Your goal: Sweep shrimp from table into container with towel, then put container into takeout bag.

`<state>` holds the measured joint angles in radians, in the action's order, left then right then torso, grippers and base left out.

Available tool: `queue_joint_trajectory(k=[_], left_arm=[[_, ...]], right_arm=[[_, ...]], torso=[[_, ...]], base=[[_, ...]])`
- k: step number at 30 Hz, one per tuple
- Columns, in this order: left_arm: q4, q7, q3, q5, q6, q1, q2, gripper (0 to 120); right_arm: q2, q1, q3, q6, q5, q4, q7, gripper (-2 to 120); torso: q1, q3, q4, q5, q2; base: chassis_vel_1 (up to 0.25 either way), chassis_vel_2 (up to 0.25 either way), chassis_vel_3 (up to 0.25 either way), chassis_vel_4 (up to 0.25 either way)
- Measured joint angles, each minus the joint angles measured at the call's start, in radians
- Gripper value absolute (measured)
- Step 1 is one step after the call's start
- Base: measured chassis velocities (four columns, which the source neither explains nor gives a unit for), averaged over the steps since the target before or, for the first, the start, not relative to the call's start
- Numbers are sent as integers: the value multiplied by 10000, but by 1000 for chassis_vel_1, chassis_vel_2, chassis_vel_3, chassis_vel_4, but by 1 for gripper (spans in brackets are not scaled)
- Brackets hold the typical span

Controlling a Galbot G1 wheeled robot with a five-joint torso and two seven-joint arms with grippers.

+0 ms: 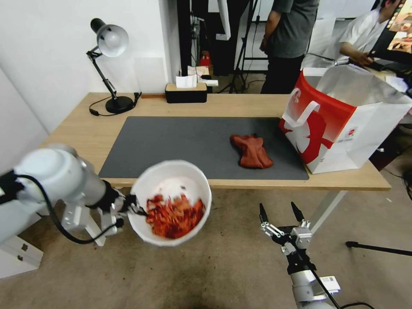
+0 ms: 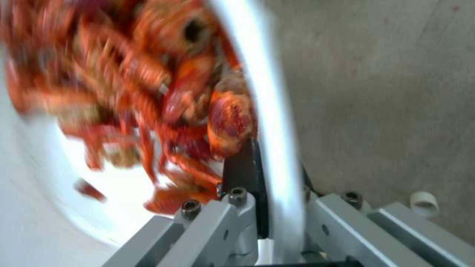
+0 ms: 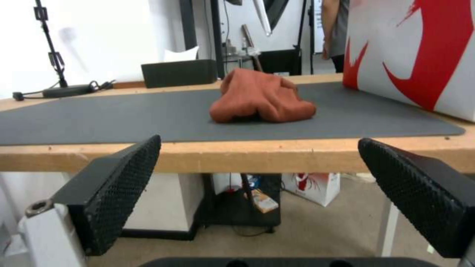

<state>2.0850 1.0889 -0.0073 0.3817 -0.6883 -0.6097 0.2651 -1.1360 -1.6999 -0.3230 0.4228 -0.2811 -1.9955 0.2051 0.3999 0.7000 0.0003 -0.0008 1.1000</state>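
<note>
My left gripper [image 1: 138,209] is shut on the near-left rim of the white container [image 1: 171,174], holding it in the air just off the table's [image 1: 86,128] front edge. The shrimp [image 1: 174,216] lie heaped inside; in the left wrist view the shrimp [image 2: 148,92] press against the container wall [image 2: 272,122], with one finger inside and one outside. The rust-red towel [image 1: 252,150] lies crumpled on the grey mat; the right wrist view shows the towel [image 3: 259,98] beyond the edge. The takeout bag [image 1: 343,116] stands open at the table's right end. My right gripper [image 1: 281,212] hangs open below the front edge.
A desk lamp [image 1: 109,56] stands at the back left and a black tissue box [image 1: 186,92] at the back middle. The grey mat [image 1: 171,141] covers the table's centre. A black stand leg [image 1: 377,248] lies on the floor at the right.
</note>
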Motion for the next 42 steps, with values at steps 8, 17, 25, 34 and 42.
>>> queue_joint_trajectory(k=[8,17,25,34,42], left_arm=[[-1232,-76,1498,-757,565,2671,896,0],[-3094,-104,3520,-766,505,5186,2578,0],[-4935,-140,4864,-634,505,6858,4277,0],[-8875,-550,5642,-154,226,8757,8221,0],[-12631,-857,5113,295,-220,9701,10962,0]], right_arm=[[-100,-281,-76,-6,115,-312,-21,100],[-406,-612,-242,54,471,-558,-26,100],[-704,-784,-326,137,746,-584,-28,100],[-1131,-1006,-489,215,1009,-584,-31,100],[-1391,-1009,-441,216,1216,-487,-41,100]], torso=[[1,0,-6,10,0],[1,1,-3,9,0],[2,1,0,10,-1],[2,2,-13,14,-1],[1,0,-7,12,-1]], base=[[0,0,0,0],[0,0,0,0],[0,0,0,0],[0,0,0,0],[0,0,0,0]])
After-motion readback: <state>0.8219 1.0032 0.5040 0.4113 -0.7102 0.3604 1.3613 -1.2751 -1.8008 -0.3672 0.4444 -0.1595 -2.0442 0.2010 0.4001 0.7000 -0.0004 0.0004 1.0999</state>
